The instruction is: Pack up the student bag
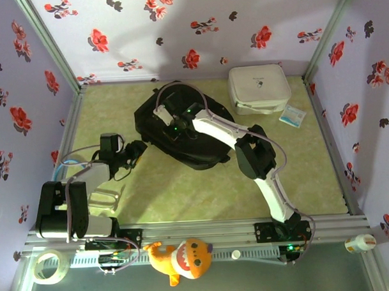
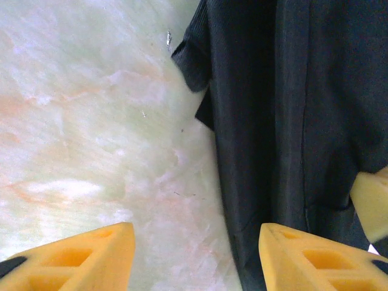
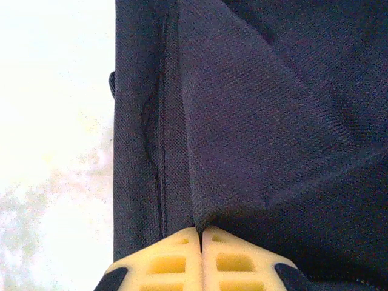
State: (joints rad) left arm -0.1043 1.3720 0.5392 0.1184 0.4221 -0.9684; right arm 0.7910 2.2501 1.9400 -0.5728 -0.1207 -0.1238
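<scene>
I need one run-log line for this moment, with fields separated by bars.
left gripper: jaws open, at bag edge | right gripper: jaws shut on bag fold | case: outside bag

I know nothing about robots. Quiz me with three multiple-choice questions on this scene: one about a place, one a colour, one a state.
1. Where is the white case? A) far right corner of the table B) the near edge C) the middle
2. What colour is the backpack? A) red B) black C) white
3. How are the fingers of the right gripper? A) spread wide B) closed together C) clamped around the case
Answers: 1 A, it sits by the back right walls; 2 B, its fabric is black all over; 3 B, the yellow fingertips touch, on the backpack's fabric.
</scene>
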